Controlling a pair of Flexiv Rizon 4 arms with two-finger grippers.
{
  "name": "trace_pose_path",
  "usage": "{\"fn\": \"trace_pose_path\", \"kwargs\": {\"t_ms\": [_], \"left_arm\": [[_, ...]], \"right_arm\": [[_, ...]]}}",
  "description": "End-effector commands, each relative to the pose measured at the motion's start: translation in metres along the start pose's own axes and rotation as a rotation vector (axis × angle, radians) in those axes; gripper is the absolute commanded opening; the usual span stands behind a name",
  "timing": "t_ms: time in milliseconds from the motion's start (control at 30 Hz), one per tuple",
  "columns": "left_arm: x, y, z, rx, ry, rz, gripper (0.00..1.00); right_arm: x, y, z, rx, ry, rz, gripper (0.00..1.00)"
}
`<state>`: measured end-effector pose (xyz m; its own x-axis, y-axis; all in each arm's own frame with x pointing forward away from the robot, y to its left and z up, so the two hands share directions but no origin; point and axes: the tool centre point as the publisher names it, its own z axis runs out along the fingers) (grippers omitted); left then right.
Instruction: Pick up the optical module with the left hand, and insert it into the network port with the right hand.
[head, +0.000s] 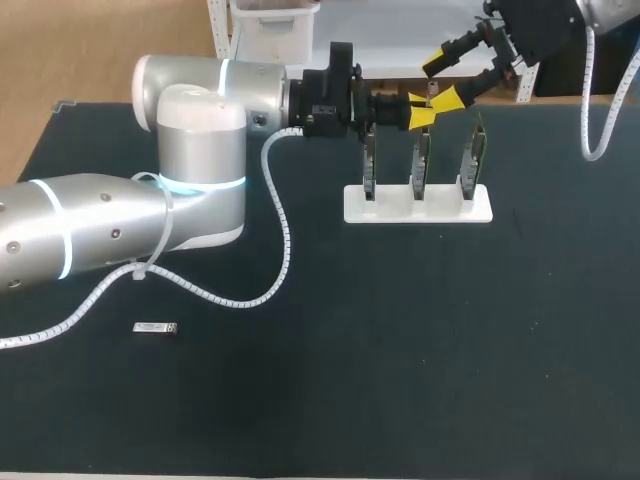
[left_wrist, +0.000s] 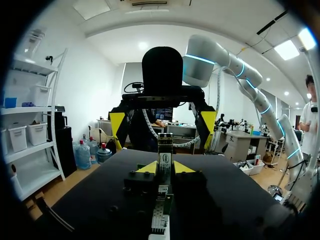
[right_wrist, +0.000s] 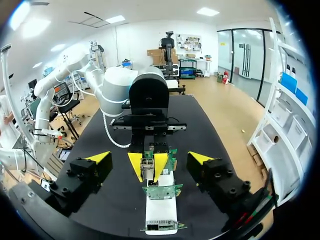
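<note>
Two units logged: the module (left_wrist: 165, 155) is pinched between the left hand's (head: 420, 112) fingers just above the middle board (head: 421, 160), long axis about upright, lower end toward the board. A loose module (head: 156, 327) lies flat on the surface (head: 400, 350), well apart, long axis left-right. Right hand (head: 452, 80) hangs just beyond the held module, fingers spread wide, holding nothing.

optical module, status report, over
Left gripper shut on optical module, by the card rack. Right gripper open, facing it. Spare module on the mat, clear of both.
</note>
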<state>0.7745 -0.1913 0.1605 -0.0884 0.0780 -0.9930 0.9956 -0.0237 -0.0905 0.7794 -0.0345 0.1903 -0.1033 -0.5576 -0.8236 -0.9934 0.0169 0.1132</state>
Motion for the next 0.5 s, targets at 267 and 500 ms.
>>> {"fn": "trace_pose_path", "kwargs": {"t_ms": [267,500], "left_arm": [[-0.0001,-0.0007,-0.0003,-0.002,0.002,0.0,0.0],[-0.0001,-0.0007,-0.0003,-0.002,0.002,0.0,0.0]], "right_arm": [[0.0011,0.003,0.0002,0.01,-0.002,-0.002,0.0],[0.0016,0.0037,0.0015,0.01,0.002,-0.002,0.0]]}}
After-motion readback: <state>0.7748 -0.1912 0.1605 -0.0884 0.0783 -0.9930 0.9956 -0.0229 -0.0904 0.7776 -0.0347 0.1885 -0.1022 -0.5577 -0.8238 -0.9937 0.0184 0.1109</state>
